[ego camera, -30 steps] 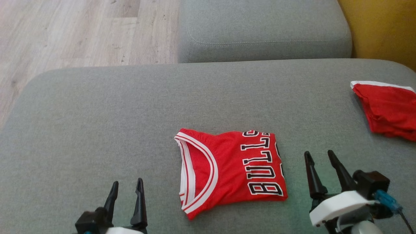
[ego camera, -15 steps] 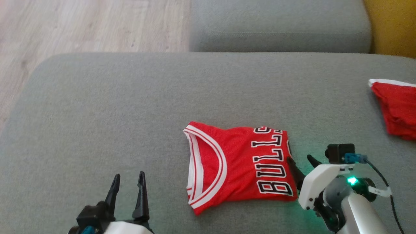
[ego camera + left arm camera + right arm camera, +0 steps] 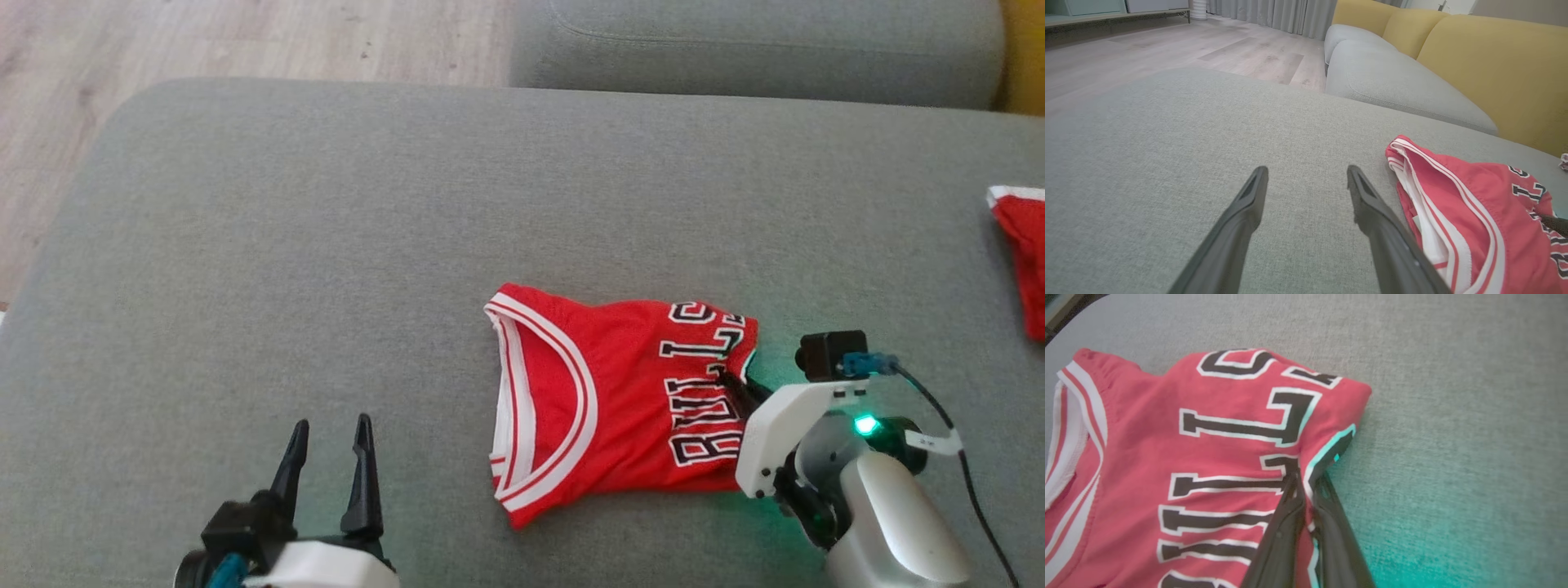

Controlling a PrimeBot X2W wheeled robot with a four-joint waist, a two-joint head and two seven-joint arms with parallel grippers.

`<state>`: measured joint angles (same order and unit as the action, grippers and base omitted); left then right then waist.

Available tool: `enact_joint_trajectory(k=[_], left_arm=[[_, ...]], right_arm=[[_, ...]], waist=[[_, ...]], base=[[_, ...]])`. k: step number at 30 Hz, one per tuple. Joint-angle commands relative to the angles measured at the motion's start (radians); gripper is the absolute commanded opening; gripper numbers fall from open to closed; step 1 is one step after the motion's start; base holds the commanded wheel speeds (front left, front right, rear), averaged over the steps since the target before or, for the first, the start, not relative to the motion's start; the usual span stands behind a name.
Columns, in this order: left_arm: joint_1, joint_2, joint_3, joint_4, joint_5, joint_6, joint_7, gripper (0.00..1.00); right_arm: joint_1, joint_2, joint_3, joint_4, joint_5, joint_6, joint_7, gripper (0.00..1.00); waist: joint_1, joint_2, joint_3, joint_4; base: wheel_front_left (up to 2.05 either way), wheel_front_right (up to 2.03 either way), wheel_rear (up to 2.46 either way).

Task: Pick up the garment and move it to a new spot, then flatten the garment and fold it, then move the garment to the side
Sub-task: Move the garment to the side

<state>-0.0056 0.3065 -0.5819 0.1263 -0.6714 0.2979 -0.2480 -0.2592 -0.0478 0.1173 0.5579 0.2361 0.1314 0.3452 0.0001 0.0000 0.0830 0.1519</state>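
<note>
Right gripper [image 3: 731, 385] snapped shut, pinching right edge of red Bulls jersey [image 3: 620, 400], by black letters. Second ago it was wide open, off to jersey's side, touching nothing. So grab looked done. Jersey already folded small, so likely last job: carry it to side. Jersey lay flat on grey sofa seat [image 3: 326, 245], edge between right fingers. Left gripper [image 3: 332, 423] wide open, empty, well apart on collar side. Other red cloth [image 3: 1024, 261] far right.

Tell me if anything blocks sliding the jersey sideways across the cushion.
Leftward, nothing visible: bare cushion beyond the jersey; the open left end effector sits nearer the robot. Rightward, a second red garment lies on the cushion. The right end effector pinches the jersey's edge.
</note>
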Motion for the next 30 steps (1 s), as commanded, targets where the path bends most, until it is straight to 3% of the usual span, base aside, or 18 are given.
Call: enact_joint_trajectory(k=[1,7,12,20,25,30], left_arm=[[-0.063,0.002,0.035,-0.026,0.010,-0.006,-0.011,1.00],[-0.102,0.000,0.027,-0.040,0.024,-0.016,-0.008,1.00],[-0.142,0.009,0.026,-0.059,0.042,-0.016,-0.001,1.00],[-0.208,0.055,0.037,-0.087,0.070,-0.008,0.034,1.00],[-0.233,0.084,0.041,-0.113,0.086,0.004,0.063,1.00],[-0.239,0.104,0.039,-0.141,0.094,0.012,0.084,1.00]], right_arm=[[-0.052,-0.006,0.010,-0.026,-0.005,-0.001,-0.024,0.00],[-0.116,-0.045,-0.028,-0.062,-0.030,-0.001,-0.076,0.00],[-0.169,-0.076,-0.066,-0.104,-0.037,-0.001,-0.093,0.00],[-0.246,-0.069,-0.071,-0.154,-0.033,-0.001,-0.120,0.00],[-0.267,-0.057,-0.070,-0.166,-0.019,-0.001,-0.142,0.00],[-0.281,-0.050,-0.062,-0.167,-0.014,-0.001,-0.157,0.00]], waist=[[-0.0001,0.0000,0.008,-0.015],[-0.0001,0.0000,0.062,-0.123],[-0.0001,0.0000,0.135,-0.276],[-0.0001,0.0000,0.242,-0.517],[-0.0001,0.0000,0.274,-0.593],[-0.0001,0.0000,0.278,-0.604]], base=[[0.00,0.00,0.00],[0.00,0.00,0.00],[0.00,0.00,0.00],[0.00,0.00,0.00],[0.00,0.00,0.00],[0.00,0.00,0.00]])
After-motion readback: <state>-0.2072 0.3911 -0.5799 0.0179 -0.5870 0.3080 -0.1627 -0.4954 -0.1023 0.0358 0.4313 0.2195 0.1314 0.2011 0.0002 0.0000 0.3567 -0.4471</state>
